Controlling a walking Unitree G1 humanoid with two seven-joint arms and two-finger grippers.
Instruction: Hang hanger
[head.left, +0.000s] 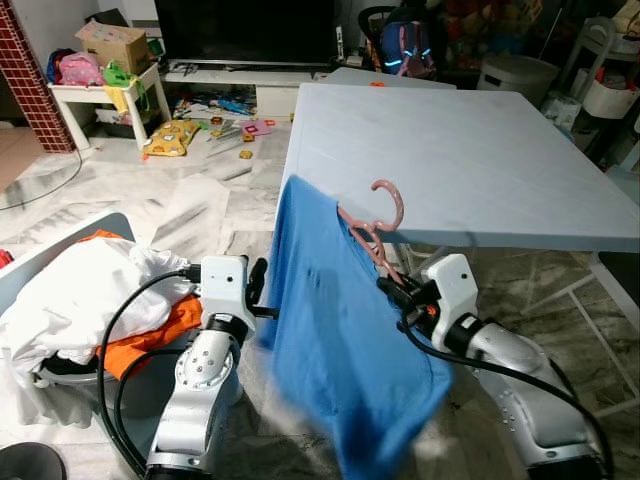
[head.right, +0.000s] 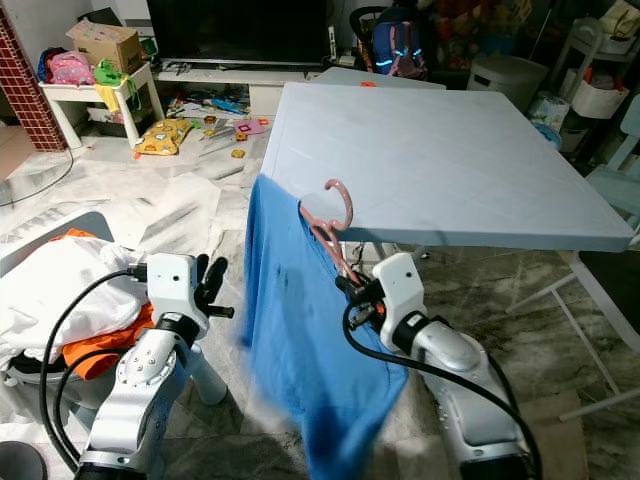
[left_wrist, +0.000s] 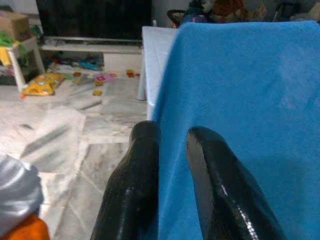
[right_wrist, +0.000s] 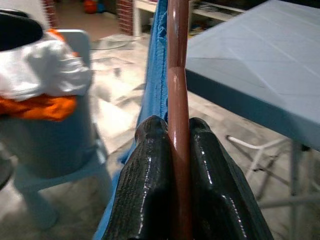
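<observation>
The pale blue desk (head.left: 470, 150) is standing in front of the robot. A blue shirt (head.left: 340, 340) is hanging on a pink hanger (head.left: 375, 235) just before the near edge of the desk, with the hook rising above that edge. The right pincer (right_wrist: 178, 145) is gripping the hanger's rod between its closed fingers. The left pincer (left_wrist: 172, 150) is open just beside the left edge of the shirt. A basket (head.left: 110, 225) with white and orange laundry is standing at the left.

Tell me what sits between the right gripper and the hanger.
Nothing. The right gripper is shut directly on the pink hanger, with the bar pinched between its fingers. The blue shirt hangs from it beside the table.
</observation>
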